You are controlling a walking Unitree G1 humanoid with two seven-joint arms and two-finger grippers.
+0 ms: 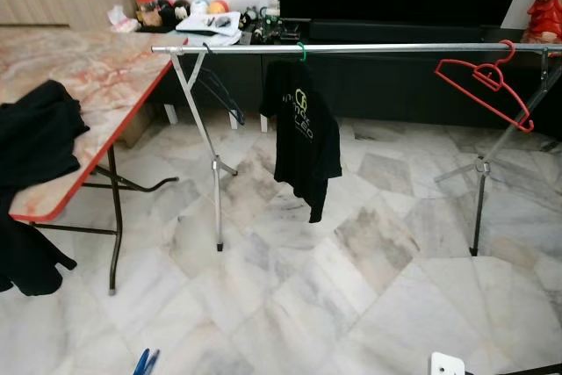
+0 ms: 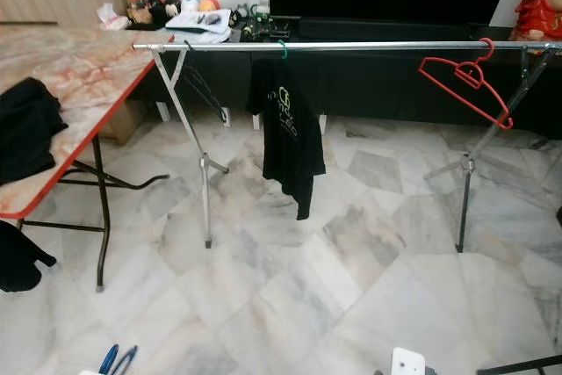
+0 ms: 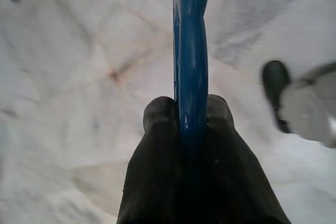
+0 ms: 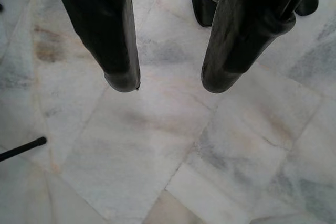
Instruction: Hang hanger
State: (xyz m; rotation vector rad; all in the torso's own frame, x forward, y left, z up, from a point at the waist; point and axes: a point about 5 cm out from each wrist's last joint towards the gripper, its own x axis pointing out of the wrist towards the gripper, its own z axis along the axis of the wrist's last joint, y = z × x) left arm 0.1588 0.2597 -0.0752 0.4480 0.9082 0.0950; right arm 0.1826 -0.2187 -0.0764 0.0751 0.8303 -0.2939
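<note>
**Blue Hanger in Hand, Rail Still Ahead**

Blue plastic sat pinched between the black fingers (image 3: pixel 157 124) of the left gripper (image 3: pixel 191 116), which was clamped on the blue hanger (image 3: pixel 191 51) low over the marble floor (image 1: pixel 351 305); in the head views only a tip of that hanger (image 1: pixel 146 362) peeked over the bottom edge. The right gripper (image 4: pixel 170 82) hung with its fingers spread, holding nothing.

Further off stood the silver rail (image 1: pixel 369 47), with a black T-shirt (image 1: pixel 303 133) on a green hook near its middle and a red hanger (image 1: pixel 487 85) tilted towards its right end. A marble-topped table (image 1: pixel 88 76) with dark clothing (image 1: pixel 35 133) draped on it flanked the rail's left end.

The grip looked narrow, on one thin bar, so the hanger could twist or slip while being lifted, and its hook might miss the rail or knock the T-shirt. The blue hanger's hook and overall shape were cut off, so which way it faced could not be made out.
</note>
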